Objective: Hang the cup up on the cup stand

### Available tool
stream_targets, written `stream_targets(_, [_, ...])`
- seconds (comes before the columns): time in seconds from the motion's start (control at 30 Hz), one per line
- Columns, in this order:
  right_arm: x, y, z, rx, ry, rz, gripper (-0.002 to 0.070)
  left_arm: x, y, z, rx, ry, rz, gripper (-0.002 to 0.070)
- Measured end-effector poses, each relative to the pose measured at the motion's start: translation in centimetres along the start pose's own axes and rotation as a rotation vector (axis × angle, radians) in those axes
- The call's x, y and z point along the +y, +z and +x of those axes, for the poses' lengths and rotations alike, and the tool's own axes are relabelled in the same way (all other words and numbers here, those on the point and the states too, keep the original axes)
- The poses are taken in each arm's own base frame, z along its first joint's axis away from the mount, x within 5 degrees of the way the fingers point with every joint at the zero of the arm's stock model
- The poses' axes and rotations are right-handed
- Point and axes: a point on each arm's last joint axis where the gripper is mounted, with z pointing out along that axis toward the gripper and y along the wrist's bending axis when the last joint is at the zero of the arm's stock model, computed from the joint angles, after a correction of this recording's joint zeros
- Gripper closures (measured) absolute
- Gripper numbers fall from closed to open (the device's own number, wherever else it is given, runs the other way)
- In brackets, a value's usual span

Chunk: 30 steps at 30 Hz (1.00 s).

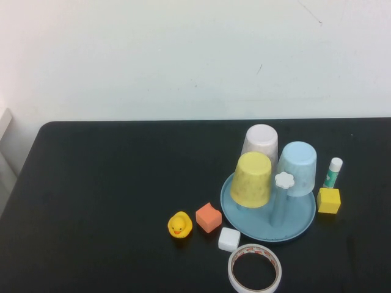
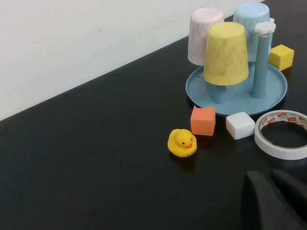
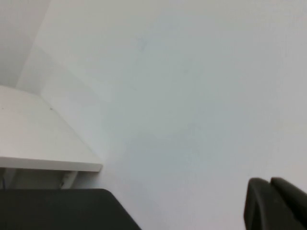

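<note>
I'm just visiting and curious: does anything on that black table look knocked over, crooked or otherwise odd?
Nothing stands out. The yellow cup, pink cup and blue cup hang upside down on the cup stand; one flower-capped peg is bare. The left gripper and right gripper are shut, away from them.

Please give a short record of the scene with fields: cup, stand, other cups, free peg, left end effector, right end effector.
cup: yellow cup, upside down on a peg
stand: blue stand, on the table
other cups: pink cup and blue cup, also upside down on the stand
free peg: one peg, white cap
left end effector: shut, empty, away from the stand
right end effector: shut, empty, facing the wall
</note>
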Motion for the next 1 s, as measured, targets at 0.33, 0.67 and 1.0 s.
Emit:
stream_targets(0.33, [-0.8, 0.0, 2.1, 0.092, 0.039, 0.129, 0.0677, 0.0, 0.0, 0.0, 0.002, 0.002, 0.000, 0.0675])
stream_targets(0.67, [-2.2, -1.4, 3.1, 0.171, -0.061, 0.379, 0.0678, 0.0, 0.0, 0.2, 0.021, 0.002, -0.004, 0.0676])
stream_targets(1.0, [-0.2, -4.0, 9.2, 0.445, 0.118, 0.495, 0.0678, 0.0, 0.0, 0.2, 0.026, 0.002, -0.004, 0.0676])
